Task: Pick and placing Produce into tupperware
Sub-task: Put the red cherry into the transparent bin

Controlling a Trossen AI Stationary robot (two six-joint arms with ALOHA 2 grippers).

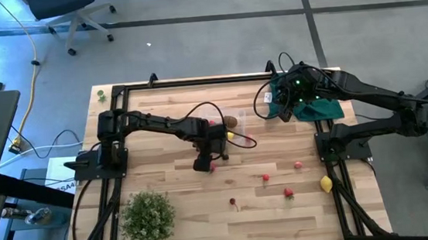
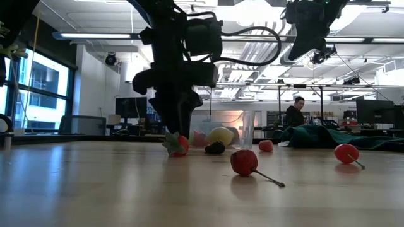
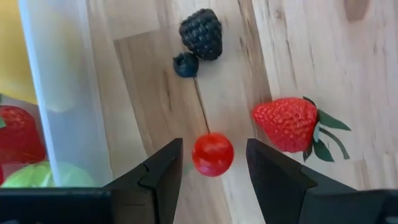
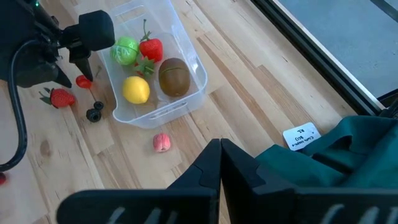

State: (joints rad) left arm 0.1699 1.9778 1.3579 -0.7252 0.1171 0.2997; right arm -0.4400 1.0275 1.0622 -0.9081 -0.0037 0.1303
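From above, the left gripper (image 1: 205,164) hangs low over the middle of the wooden surface (image 1: 183,208), just in front of the clear tupperware (image 1: 226,123). The right gripper (image 1: 287,90) waits over the dark green cloth (image 1: 323,109) at the far right corner. Loose produce lies toward the right front: small red fruits (image 1: 266,178) and a yellow lemon (image 1: 326,183). A bushy plant (image 1: 146,216) stands at the left front.

At surface level, the left gripper reaches down to a strawberry (image 2: 178,145), with a cherry (image 2: 244,162) nearer the camera.

The left wrist view shows its fingers (image 3: 159,171) partly open around a small red cherry (image 3: 212,154), not touching it; a strawberry (image 3: 286,123) lies just beside, a blackberry (image 3: 201,25) and blueberry (image 3: 185,65) farther on.

The right wrist view shows the right gripper (image 4: 219,149) with fingers pressed together, holding nothing. The tupperware (image 4: 187,102) holds a green ball (image 4: 125,50), lemon (image 4: 136,89), kiwi (image 4: 173,75) and strawberry (image 4: 151,48).
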